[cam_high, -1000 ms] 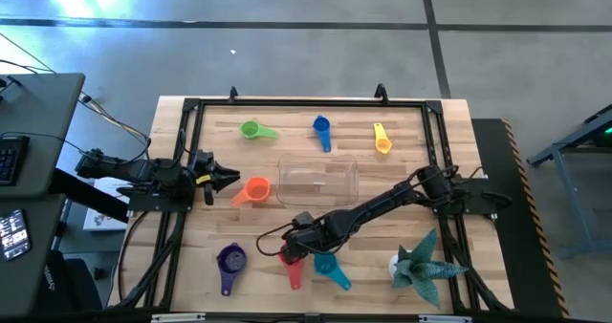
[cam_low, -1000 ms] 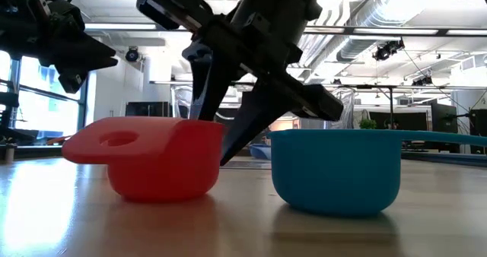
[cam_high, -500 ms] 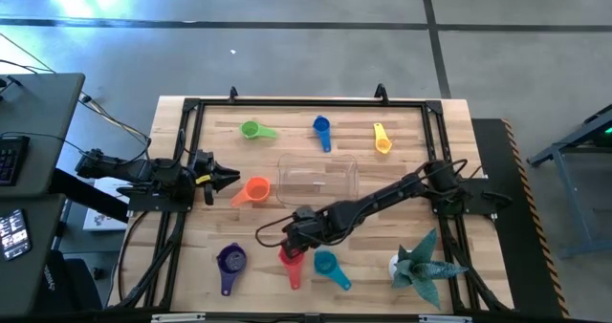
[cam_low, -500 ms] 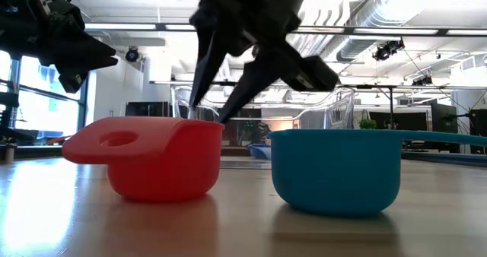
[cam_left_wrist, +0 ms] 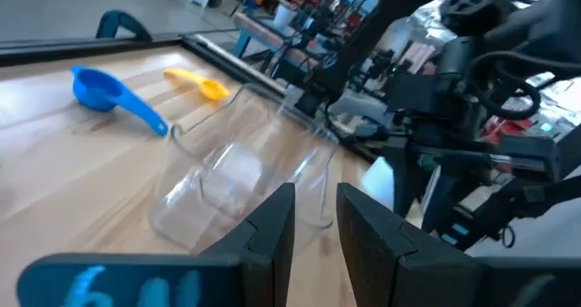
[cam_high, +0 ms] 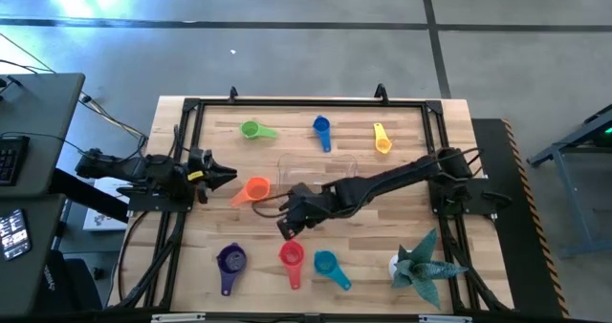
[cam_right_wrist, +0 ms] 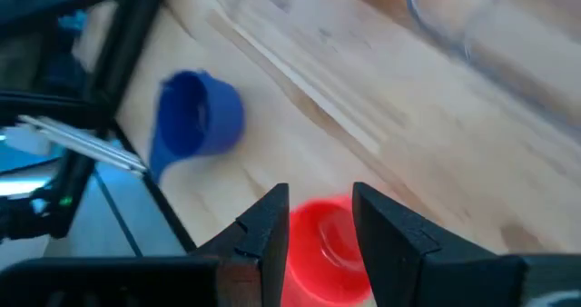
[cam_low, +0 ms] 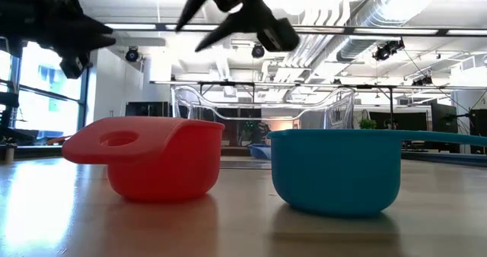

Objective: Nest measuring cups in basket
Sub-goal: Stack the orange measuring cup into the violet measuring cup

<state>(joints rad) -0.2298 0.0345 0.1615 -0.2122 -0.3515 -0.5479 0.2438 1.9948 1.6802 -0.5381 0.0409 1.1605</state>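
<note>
the right gripper (cam_high: 287,229) has lifted off the red cup (cam_high: 291,257), fingers parted and empty; cup sits on the table, outside the basket (cam_high: 344,166). likely a missed grasp. left gripper (cam_high: 226,177) waits, narrowly open.

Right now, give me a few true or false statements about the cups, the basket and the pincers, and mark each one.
1. The basket holds no cups. True.
2. The right pincer grips the red cup. False: its fingers are open and empty, above the table near that cup.
3. The orange cup lies beside the left pincer. True.
4. The purple cup is nested in the teal cup. False: they lie apart, with the red cup between them.
</note>
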